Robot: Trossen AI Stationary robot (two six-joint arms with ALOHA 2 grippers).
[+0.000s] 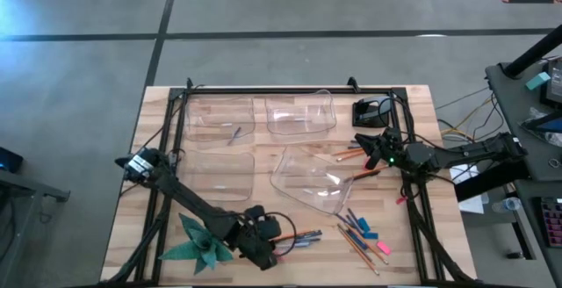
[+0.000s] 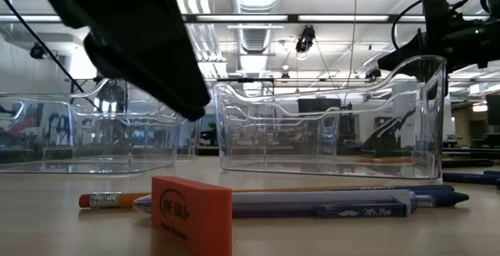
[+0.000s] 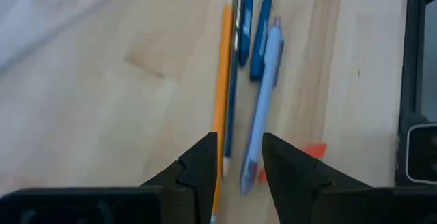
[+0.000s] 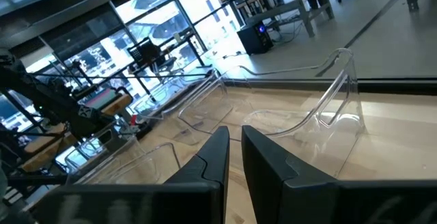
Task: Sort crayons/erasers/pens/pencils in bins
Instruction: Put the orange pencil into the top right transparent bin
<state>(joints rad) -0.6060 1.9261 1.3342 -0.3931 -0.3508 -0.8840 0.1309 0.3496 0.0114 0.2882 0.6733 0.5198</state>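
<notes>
My left gripper [image 3: 237,166] hangs open at the table's near edge, just above a small bundle lying flat on the wood: an orange pencil [image 3: 222,80], a pale blue pen [image 3: 264,94] and two darker blue pens [image 3: 240,19]. The pens' near tips show in the gap between its fingers. An orange eraser [image 2: 191,213] lies beside them. Four clear bins [image 1: 312,181] stand in the table's middle and far part. My right gripper [image 1: 373,147] waits shut at the right, level, clear of the table.
A green paper star [image 1: 198,246] lies left of my left gripper [image 1: 283,240]. More pencils, blue crayons and pink erasers [image 1: 362,233] lie at the near right. A few pencils [image 1: 347,154] and pens lie by the right gripper. A black object [image 1: 373,112] sits at the far right.
</notes>
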